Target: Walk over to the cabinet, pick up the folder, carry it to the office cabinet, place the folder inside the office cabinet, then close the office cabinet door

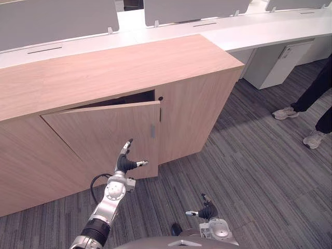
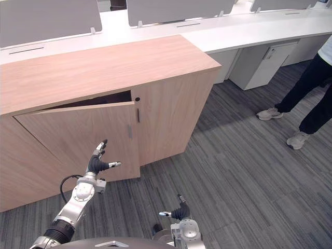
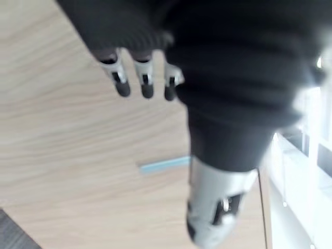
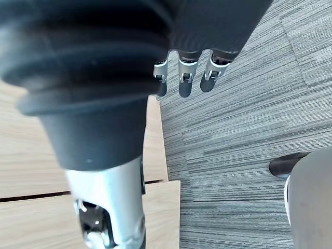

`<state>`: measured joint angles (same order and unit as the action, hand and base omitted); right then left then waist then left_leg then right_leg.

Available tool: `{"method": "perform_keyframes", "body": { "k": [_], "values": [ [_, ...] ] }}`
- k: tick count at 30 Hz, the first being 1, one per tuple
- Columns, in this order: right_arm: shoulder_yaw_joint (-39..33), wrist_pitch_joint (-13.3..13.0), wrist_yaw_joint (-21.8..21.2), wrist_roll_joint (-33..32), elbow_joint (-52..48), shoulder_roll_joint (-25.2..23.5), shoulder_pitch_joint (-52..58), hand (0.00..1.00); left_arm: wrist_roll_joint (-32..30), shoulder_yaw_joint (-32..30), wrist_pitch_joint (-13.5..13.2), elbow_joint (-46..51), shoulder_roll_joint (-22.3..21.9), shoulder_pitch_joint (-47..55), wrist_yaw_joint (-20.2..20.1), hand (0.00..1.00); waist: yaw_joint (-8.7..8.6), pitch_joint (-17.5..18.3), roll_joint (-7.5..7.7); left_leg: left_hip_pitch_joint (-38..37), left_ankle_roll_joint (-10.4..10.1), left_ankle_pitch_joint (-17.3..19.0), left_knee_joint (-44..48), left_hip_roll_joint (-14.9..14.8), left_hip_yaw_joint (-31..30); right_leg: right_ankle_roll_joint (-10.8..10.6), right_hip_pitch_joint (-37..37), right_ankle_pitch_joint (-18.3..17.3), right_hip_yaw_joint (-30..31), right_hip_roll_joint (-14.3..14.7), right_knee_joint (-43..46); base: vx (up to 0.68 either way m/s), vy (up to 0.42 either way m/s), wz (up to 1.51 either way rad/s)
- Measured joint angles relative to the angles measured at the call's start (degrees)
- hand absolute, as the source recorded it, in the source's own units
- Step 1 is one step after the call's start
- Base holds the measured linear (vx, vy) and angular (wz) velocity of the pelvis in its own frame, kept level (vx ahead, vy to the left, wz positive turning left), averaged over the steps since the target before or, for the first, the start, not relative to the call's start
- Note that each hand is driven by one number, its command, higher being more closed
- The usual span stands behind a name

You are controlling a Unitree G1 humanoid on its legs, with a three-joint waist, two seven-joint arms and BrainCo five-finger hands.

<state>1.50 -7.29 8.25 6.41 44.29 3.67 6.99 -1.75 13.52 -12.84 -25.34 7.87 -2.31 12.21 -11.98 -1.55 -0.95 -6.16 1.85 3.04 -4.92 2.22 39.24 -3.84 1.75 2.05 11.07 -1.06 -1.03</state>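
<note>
The wooden office cabinet stands in front of me with its left door ajar, leaving a dark gap along the door's top edge. A small grey handle sits near the door's free edge, and the left wrist view also has this handle. My left hand is raised in front of the door's lower right part, fingers straight and holding nothing; I cannot tell whether they touch the wood. My right hand hangs low over the carpet, fingers relaxed and holding nothing. The cabinet's inside is too dark to read.
A person's legs and pale shoes stand on the grey carpet at the right. White desks with grey dividers run behind the cabinet, and a white pedestal stands under them. Open carpet lies to the cabinet's right.
</note>
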Motion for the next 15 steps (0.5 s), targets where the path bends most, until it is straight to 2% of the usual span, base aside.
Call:
{"method": "perform_keyframes", "body": {
  "k": [5, 7, 10, 12, 15],
  "values": [
    [-0.3, 0.0, 0.1, -0.5, 1.6, -0.1, -0.3, 0.00, 0.5, -0.1, 0.0, 0.1, 0.1, 2.4, -0.7, 0.00, 0.38, -0.1, 0.49, -0.1, 0.0, 0.0, 0.0, 0.3, -1.6, -0.1, -1.3, 0.3, -1.7, -0.7, -0.9, -0.02, -0.052, 0.18],
    [-1.3, 0.0, 0.0, -0.5, 1.9, -0.7, -0.3, 0.00, 1.0, -0.1, 0.0, 0.1, 0.1, 4.0, -1.8, 0.00, 1.12, -0.2, 0.93, -0.1, 0.1, -0.1, 0.0, 0.4, -2.4, -0.1, -1.8, 0.3, -2.5, -0.7, -1.2, -0.01, -0.053, 0.19],
    [-1.8, 0.0, 0.0, -0.7, 2.4, -1.0, -0.2, 0.00, 1.4, -0.1, 0.1, -0.7, 0.8, 6.3, -3.1, 0.00, 1.34, -0.3, 0.95, -0.1, 0.1, -0.1, 0.0, 0.3, -3.0, -0.1, -2.2, 0.3, -3.0, -0.7, -1.3, 0.00, -0.057, 0.11],
    [-2.1, 0.0, 0.0, -1.7, 3.1, -1.0, -0.4, 0.00, 1.3, -0.1, 0.4, -3.6, 1.3, 6.6, -4.1, 0.00, 1.40, -0.3, 0.98, -0.4, 0.2, -0.1, 0.0, 0.3, -3.4, 0.0, -2.7, 0.2, -3.8, -0.7, -1.5, 0.00, -0.064, 0.13],
    [-2.2, 0.0, -0.1, -2.1, 4.0, -0.9, -1.3, 0.00, -0.9, -1.6, 0.7, -7.7, 1.4, 8.4, -5.5, 0.00, 2.39, -0.6, 1.14, -0.9, 0.1, -0.1, 0.8, 0.1, -3.6, 0.0, -3.5, 0.2, -3.8, -0.7, -1.7, -0.01, -0.059, 0.04]
  ]
}}
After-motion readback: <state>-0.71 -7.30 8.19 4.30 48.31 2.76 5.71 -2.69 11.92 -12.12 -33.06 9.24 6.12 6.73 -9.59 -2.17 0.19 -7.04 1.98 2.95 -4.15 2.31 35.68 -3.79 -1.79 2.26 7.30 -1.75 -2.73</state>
